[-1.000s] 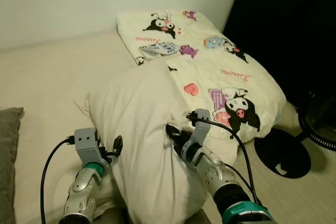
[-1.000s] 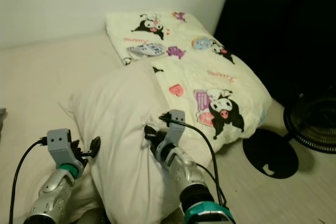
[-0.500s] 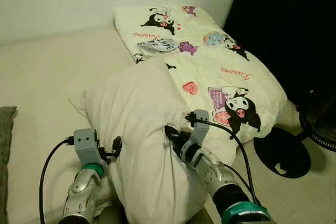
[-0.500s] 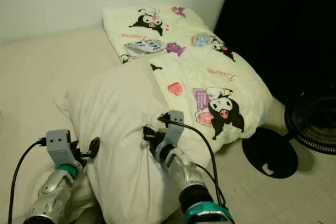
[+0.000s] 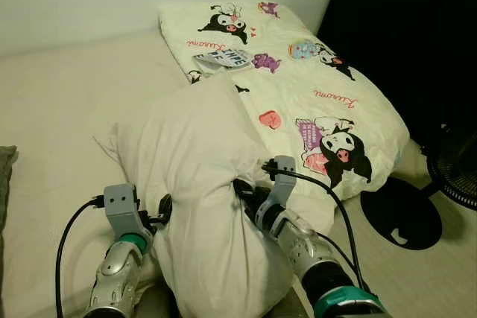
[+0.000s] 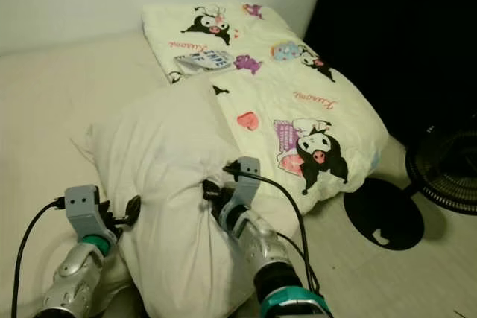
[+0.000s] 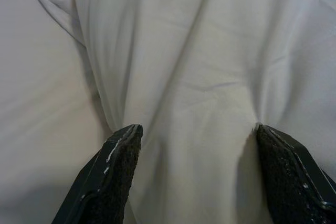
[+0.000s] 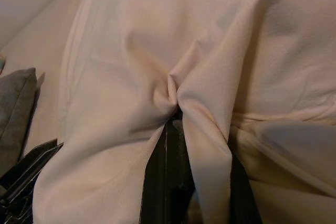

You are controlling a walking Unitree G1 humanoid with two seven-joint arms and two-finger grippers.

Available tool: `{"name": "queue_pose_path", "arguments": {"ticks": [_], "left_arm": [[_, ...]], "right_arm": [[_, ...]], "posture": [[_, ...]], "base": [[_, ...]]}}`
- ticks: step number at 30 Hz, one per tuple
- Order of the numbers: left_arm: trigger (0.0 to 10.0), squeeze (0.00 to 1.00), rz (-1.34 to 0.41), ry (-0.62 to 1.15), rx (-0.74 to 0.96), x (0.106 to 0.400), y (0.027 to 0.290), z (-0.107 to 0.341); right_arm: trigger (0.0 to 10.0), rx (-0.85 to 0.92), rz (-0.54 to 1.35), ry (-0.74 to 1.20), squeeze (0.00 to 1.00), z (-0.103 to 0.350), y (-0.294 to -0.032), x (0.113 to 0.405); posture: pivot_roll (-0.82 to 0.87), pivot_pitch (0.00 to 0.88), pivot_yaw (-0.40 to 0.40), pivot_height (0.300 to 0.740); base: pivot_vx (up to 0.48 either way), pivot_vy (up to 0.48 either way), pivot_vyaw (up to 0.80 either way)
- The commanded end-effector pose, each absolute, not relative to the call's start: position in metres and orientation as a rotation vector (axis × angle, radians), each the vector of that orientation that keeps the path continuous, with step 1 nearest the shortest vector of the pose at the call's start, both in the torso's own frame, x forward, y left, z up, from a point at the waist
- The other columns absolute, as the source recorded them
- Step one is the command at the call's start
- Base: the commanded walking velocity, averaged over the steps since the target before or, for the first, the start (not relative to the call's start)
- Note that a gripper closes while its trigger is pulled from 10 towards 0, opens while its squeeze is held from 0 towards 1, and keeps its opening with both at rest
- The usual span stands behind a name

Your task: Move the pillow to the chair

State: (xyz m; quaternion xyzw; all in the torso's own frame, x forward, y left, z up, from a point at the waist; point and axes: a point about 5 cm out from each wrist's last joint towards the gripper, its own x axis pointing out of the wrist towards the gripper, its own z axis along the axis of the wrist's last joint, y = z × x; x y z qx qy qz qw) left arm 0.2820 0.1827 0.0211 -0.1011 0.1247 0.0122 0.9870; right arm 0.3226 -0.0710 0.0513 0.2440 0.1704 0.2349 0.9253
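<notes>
Squeezing white pillow (image 5: 197, 184) between both tools — right tool (image 8: 178, 116) pinched fabric, left tool (image 7: 194, 140) wide against pillow — above bed (image 5: 59, 109).

Pillow (image 5: 197, 184) on bed (image 5: 59, 109), near centre, between left gripper (image 5: 162, 210) and right gripper (image 5: 244, 193). Patterned quilt (image 5: 298, 102) right and far of pillow. Fan base (image 5: 401, 217) on floor, far right.

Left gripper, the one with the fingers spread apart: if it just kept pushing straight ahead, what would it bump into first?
The left gripper would meet the big white fabric pillow at once. In the left wrist view its open black fingers already straddle a fold of the cloth, so nothing else lies in between.
</notes>
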Motion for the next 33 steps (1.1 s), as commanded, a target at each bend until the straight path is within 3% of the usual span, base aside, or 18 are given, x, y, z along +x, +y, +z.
{"name": "queue_pose_path", "arguments": {"ticks": [1,5,6,9,13,19,22,24,25,29,33], "left_arm": [[10.0,0.00,0.018,0.312,-0.187,0.273,0.183,0.009],[10.0,0.00,-0.003,0.347,-0.262,0.270,0.183,0.001],[10.0,1.00,0.070,0.337,-0.367,0.270,0.193,-0.001],[10.0,1.00,0.245,0.362,-0.545,0.261,0.217,-0.013],[10.0,1.00,0.308,0.445,-0.574,0.245,0.227,-0.029],[10.0,1.00,0.294,0.436,-0.704,0.245,0.222,-0.031],[10.0,1.00,0.385,0.366,-0.787,0.253,0.227,-0.024],[10.0,1.00,0.325,0.377,-0.837,0.259,0.216,-0.023],[10.0,1.00,0.181,0.384,-0.928,0.271,0.194,-0.019],[10.0,1.00,0.122,0.377,-0.967,0.275,0.185,-0.015],[10.0,1.00,-0.164,0.354,-1.149,0.295,0.144,0.006]], "right_arm": [[10.0,0.497,0.523,0.368,0.00,0.052,-0.059,0.322],[10.0,0.481,0.539,0.373,0.00,0.054,-0.058,0.324],[10.0,0.474,0.540,0.377,0.00,0.056,-0.057,0.325],[10.0,0.466,0.535,0.379,0.00,0.061,-0.057,0.330],[10.0,0.495,0.520,0.364,0.00,0.069,-0.058,0.336],[10.0,0.489,0.545,0.342,0.00,0.082,-0.052,0.343],[10.0,0.473,0.573,0.319,0.00,0.092,-0.046,0.347],[10.0,0.468,0.576,0.316,0.00,0.093,-0.045,0.347],[10.0,0.466,0.582,0.314,0.00,0.094,-0.043,0.347],[10.0,0.467,0.584,0.314,0.00,0.094,-0.042,0.346],[10.0,0.464,0.607,0.330,0.00,0.089,-0.040,0.340]], "posture": [[0.09,0.082,0.001,0.631],[0.08,0.101,-0.010,0.631],[0.06,0.130,-0.022,0.631],[0.04,0.166,-0.030,0.631],[0.00,0.196,-0.040,0.631],[-0.06,0.226,-0.041,0.631],[-0.09,0.230,-0.020,0.631],[-0.11,0.227,-0.017,0.631],[-0.11,0.225,-0.017,0.631],[-0.11,0.225,-0.017,0.631],[-0.11,0.222,-0.013,0.631]], "base": [[0.000,0.000,0.00],[0.000,0.000,0.00],[0.000,0.000,0.00],[0.000,0.000,0.00],[0.000,0.000,0.00],[0.000,0.000,0.00],[0.000,0.000,0.00],[0.000,0.000,0.00],[0.000,0.000,0.00],[0.000,0.000,0.00],[0.000,0.000,0.00]]}}
